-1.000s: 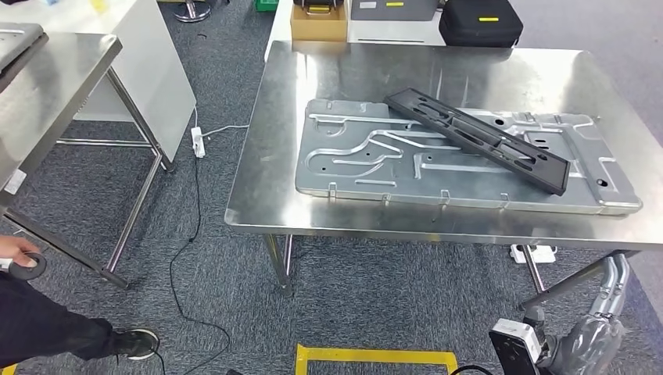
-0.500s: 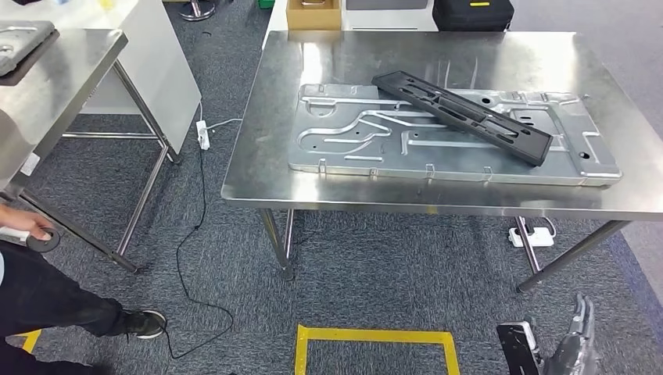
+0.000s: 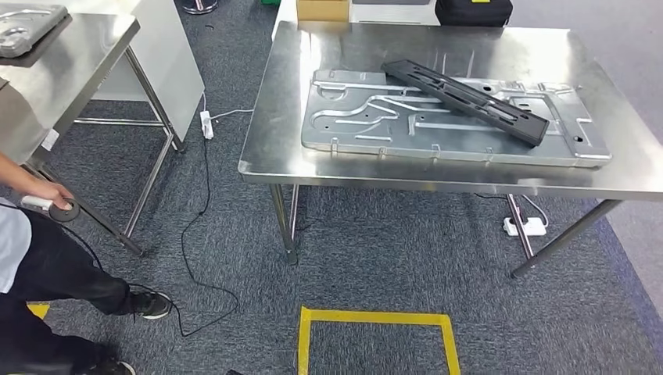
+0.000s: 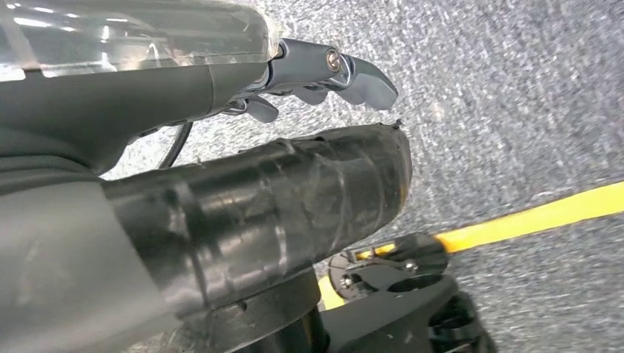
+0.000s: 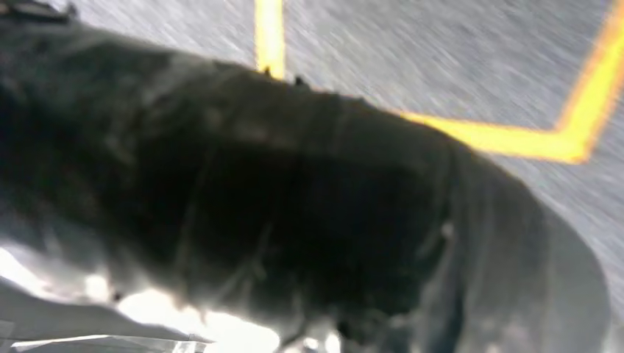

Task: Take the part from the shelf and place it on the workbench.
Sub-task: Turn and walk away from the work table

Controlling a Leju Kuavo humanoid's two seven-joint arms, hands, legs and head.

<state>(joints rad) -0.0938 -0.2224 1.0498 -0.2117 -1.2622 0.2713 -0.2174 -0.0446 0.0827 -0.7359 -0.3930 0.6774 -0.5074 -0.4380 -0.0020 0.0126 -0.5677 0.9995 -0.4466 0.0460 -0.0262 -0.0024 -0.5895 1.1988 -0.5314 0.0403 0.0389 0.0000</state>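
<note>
The black part (image 3: 464, 101) lay diagonally on the metal panel (image 3: 375, 125) on the workbench (image 3: 328, 168). The left hand (image 4: 324, 73) hung over carpet, fingers open, holding nothing. The right hand's (image 5: 294, 220) fingers were too blurred to tell.

The head view is evenly and brightly lit, soft glare being thrown off the steel workbench (image 3: 438, 47), while the right wrist view is heavily smeared by blur

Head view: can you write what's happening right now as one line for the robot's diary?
black part lies across metal panel | panel on workbench | left hand holds nothing | right hand: blurred | person beside
</note>
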